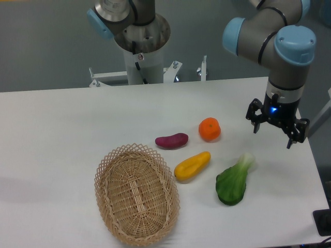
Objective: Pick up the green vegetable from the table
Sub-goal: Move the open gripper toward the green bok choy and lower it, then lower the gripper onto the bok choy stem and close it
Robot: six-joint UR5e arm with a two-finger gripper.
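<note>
The green vegetable point(234, 181) lies flat on the white table point(62, 129) at the front right, its dark green leafy end toward the front and its pale stem pointing up-right. My gripper point(274, 135) hangs above the table to the upper right of the vegetable, apart from it. Its black fingers point(256, 121) are spread open and hold nothing.
A yellow squash-like piece point(192, 166), a purple eggplant-like piece point(171, 140) and an orange fruit point(209, 129) lie left of the green vegetable. A woven wicker basket point(135, 194) sits at the front centre. The arm's base point(139, 44) stands behind the table. The table's right edge is near the gripper.
</note>
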